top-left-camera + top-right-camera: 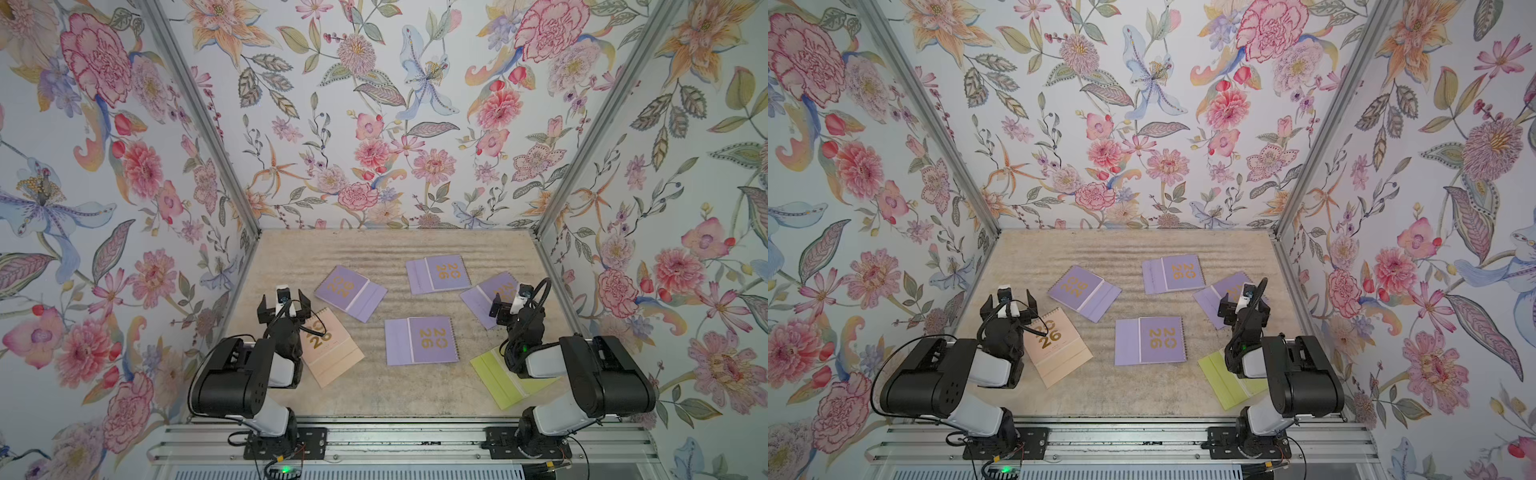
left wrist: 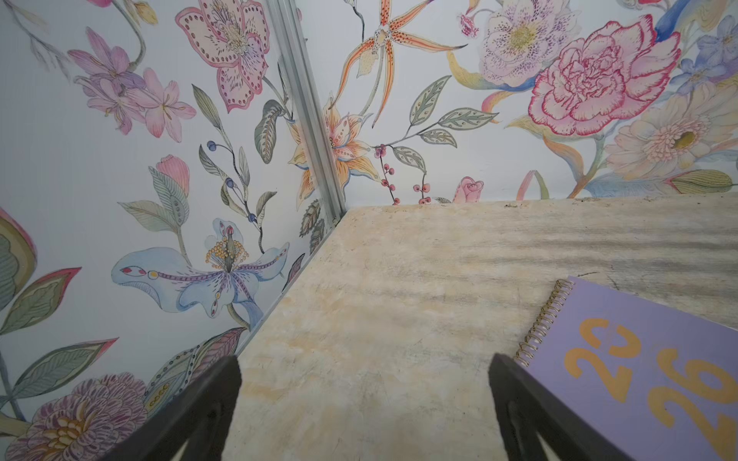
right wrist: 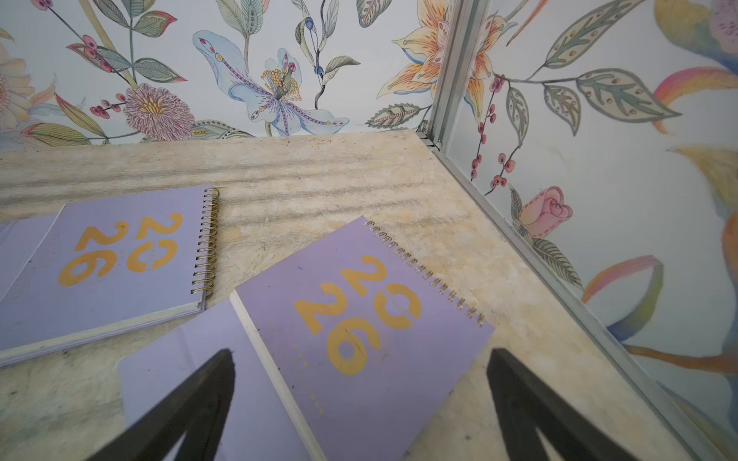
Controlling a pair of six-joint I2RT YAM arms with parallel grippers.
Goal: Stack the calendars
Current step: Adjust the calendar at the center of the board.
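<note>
Several lilac calendars with gold "2026" covers lie flat and apart on the table: one at mid left point(image 1: 349, 293), one at the back point(image 1: 438, 274), one in the middle point(image 1: 422, 340), one at the right point(image 1: 478, 299). A peach-pink calendar point(image 1: 332, 353) lies front left and a yellow-green calendar point(image 1: 496, 380) front right, each partly under an arm. My left gripper point(image 1: 284, 301) point(image 2: 365, 359) hangs open over bare table beside the mid-left lilac calendar point(image 2: 639, 359). My right gripper point(image 1: 511, 297) point(image 3: 359, 353) is open above the right lilac calendar point(image 3: 359, 319), holding nothing.
Flowered walls close the table point(image 1: 395, 249) in at the back and on both sides, with metal corner posts point(image 1: 249, 216). The arm bases sit on a rail point(image 1: 395, 440) along the front edge. Bare tabletop shows at the back and between the calendars.
</note>
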